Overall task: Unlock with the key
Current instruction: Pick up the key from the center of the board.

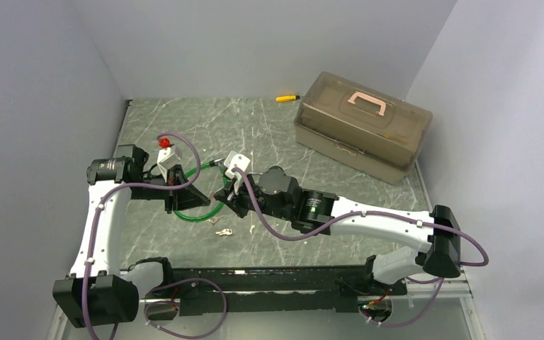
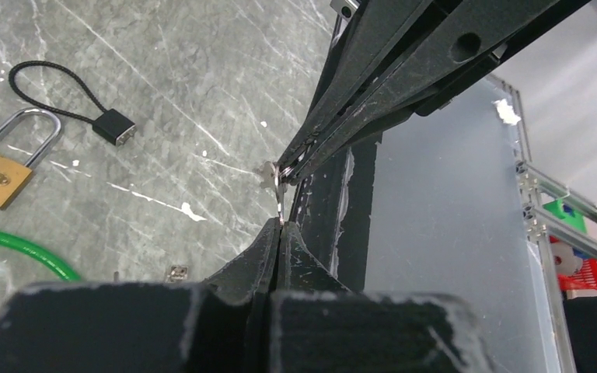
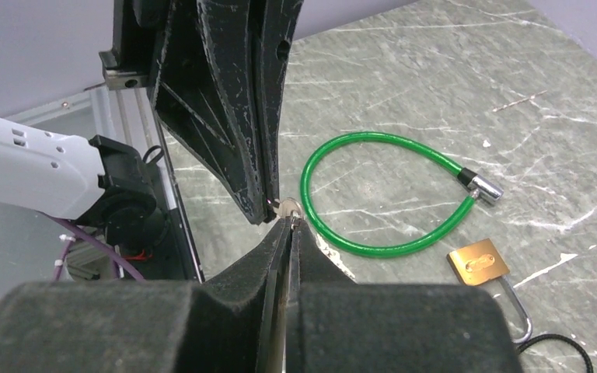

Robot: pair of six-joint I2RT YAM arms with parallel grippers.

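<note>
Checked all three views: found no legible text, number or brand. Noted an oval stamp on the padlock (image 3: pixel 478 262) body, seen in both wrist views; too blurred to read. Noted a pale end face on the cord's block (image 2: pixel 114 127); too small to make out any mark.

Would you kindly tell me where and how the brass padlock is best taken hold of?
Likely grip the brass padlock by its body, from straight above, closing across the two side edges flanking the shackle. It lies flat, so only its thin edges offer opposed faces. The shackle is a slim, round bar that would probably let the lock swing.
</note>
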